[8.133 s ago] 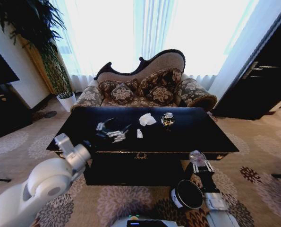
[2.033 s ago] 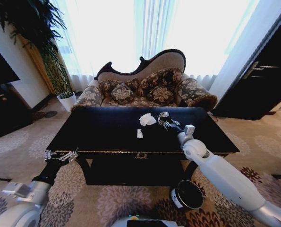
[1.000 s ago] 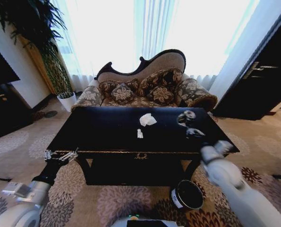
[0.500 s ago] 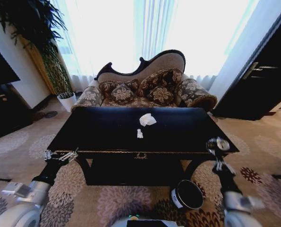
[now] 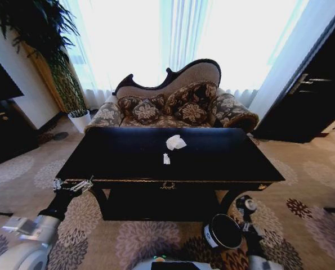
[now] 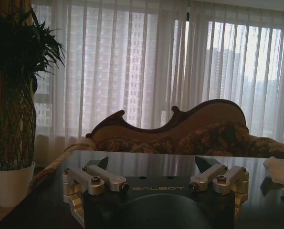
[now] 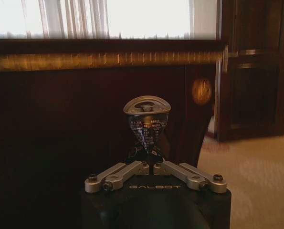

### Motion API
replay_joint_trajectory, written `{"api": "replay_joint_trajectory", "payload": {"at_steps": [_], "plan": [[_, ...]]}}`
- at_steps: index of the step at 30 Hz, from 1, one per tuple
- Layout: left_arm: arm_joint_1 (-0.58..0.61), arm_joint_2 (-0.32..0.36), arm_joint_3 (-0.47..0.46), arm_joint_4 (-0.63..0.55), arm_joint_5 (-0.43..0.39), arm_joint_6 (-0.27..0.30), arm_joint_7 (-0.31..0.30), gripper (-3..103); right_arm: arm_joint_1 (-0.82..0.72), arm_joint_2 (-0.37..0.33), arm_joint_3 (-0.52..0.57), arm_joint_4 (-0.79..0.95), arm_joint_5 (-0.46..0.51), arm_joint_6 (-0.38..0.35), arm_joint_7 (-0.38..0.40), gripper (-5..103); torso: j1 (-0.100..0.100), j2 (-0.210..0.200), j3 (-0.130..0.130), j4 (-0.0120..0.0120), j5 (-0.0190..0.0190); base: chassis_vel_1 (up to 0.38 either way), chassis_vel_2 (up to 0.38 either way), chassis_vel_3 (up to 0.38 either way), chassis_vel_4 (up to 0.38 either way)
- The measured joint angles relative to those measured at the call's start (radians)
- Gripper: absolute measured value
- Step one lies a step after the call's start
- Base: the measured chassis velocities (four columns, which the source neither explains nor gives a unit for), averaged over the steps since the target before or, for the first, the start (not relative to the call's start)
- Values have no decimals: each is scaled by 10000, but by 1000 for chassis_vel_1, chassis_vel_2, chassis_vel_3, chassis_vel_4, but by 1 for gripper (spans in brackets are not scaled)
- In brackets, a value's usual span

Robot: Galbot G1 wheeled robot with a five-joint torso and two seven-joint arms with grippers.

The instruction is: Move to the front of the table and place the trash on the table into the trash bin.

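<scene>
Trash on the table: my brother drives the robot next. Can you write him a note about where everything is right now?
Right gripper: jaws shut on the dark shiny round object, held low, just beside the trash bin, not dropped yet.
Left gripper: jaws open, holding nothing, at the table's front left corner.
On the table: white tissue and tiny white scrap.
Left to do: drop the round object into the bin, then bin the tissue and scrap.

White tissue (image 5: 175, 142) and scrap (image 5: 166, 159) on black table (image 5: 223, 163), bin (image 5: 223, 232) on floor in front
</scene>
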State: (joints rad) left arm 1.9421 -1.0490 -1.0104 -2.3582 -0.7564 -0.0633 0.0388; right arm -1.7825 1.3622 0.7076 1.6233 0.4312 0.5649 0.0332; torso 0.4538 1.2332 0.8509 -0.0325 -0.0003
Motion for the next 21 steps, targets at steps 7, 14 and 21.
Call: {"api": "replay_joint_trajectory", "payload": {"at_steps": [7,14,21], "plan": [[0,0,0,0,0,0,0,100,897,-224,-575,-1646,-690,-152,89,0,0,0,0,-1,0,0,0,0,0],[0,0,0,0,0,0,0,100,2555,-609,-1252,-4343,-1293,-150,196,0,2,-1,1,0,3,0,0,0,0],[0,0,0,0,0,0,0,100,3712,-890,-1523,-6118,-1872,-172,227,0,1,-2,1,3,1,0,0,0,0]]}}
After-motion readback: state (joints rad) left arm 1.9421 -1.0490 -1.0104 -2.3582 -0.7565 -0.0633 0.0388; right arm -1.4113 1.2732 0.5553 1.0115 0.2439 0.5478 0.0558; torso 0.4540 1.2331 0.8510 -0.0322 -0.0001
